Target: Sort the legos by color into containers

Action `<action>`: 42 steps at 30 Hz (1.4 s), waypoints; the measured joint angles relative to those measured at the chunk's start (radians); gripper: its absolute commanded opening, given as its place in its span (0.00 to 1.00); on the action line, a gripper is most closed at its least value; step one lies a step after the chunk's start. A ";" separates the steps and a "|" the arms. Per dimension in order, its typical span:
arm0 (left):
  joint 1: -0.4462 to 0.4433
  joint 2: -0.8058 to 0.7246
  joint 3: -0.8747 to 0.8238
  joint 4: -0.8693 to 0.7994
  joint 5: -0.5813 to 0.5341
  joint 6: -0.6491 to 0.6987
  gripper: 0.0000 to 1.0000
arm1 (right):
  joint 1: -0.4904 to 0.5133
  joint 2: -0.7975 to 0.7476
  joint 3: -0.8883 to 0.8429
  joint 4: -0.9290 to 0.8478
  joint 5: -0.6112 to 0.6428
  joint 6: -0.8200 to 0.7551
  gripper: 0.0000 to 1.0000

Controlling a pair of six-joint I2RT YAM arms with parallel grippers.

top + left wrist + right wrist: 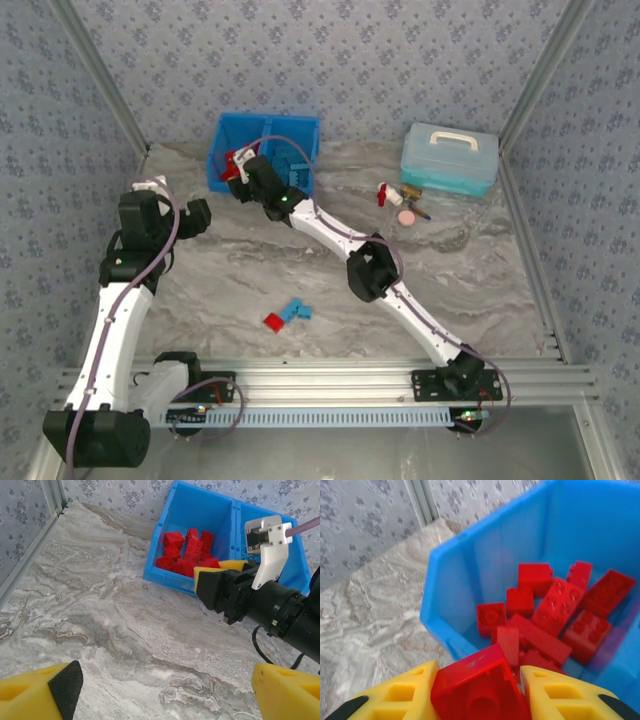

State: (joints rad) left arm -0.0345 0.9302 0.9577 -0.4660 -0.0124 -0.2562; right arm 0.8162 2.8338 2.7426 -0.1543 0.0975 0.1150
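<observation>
The blue bin [225,170] stands at the back of the table, its left compartment [450,580] holding several red legos [555,610]. My right gripper [238,165] hovers over that compartment's near edge, shut on a red lego [480,690] that sits between its yellow fingers [405,700]. The left wrist view shows the same pile of red legos [187,552] with the right gripper [220,577] just in front of the bin [165,575]. My left gripper [165,690] is open and empty over bare table, left of the bin. A red lego [273,321] and a light blue lego [296,310] lie on the table near the front.
A pale teal lidded box [450,158] stands at the back right. In front of it are a small red-and-white bottle [388,193] and a pink disc [408,216]. The right arm [370,268] stretches diagonally across the table's middle.
</observation>
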 measured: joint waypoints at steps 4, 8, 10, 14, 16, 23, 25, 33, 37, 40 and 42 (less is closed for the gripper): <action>0.000 0.002 0.000 0.000 0.004 -0.007 0.89 | 0.000 0.011 0.019 0.124 0.013 -0.023 0.32; 0.000 0.005 0.000 0.000 0.005 -0.010 0.89 | -0.017 0.011 0.047 0.226 0.021 -0.002 0.64; 0.000 0.007 0.000 0.002 0.005 -0.012 0.90 | -0.036 0.011 0.056 0.256 0.017 0.017 0.76; 0.003 0.009 -0.011 0.015 0.008 -0.018 0.90 | -0.081 0.011 0.076 0.270 -0.003 0.018 0.80; 0.005 0.012 -0.013 0.016 0.008 -0.019 0.90 | -0.094 0.010 0.082 0.270 -0.012 0.009 0.81; 0.006 0.032 -0.013 0.022 0.013 -0.019 0.90 | -0.085 -0.084 0.043 0.094 -0.032 -0.056 0.90; 0.006 0.039 -0.013 0.022 0.013 -0.019 0.91 | -0.068 -0.185 -0.026 -0.008 -0.035 -0.078 0.93; 0.032 0.195 0.062 -0.089 -0.056 -0.141 0.98 | 0.018 -0.911 -0.661 -0.159 -0.026 -0.113 1.00; 0.104 0.269 0.063 -0.157 -0.053 -0.262 0.97 | 0.027 -1.212 -0.996 -0.142 -0.013 -0.097 1.00; 0.155 0.252 0.010 -0.204 -0.105 -0.395 0.99 | 0.010 -1.327 -1.176 -0.153 -0.003 -0.068 1.00; 0.182 0.218 -0.039 -0.240 -0.165 -0.489 0.99 | 0.000 -1.353 -1.256 -0.183 0.003 -0.048 1.00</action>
State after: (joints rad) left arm 0.1471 1.1481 0.9188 -0.7063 -0.1776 -0.7456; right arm 0.8165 1.4803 1.4864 -0.3370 0.1001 0.0673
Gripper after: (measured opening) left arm 0.990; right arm 0.999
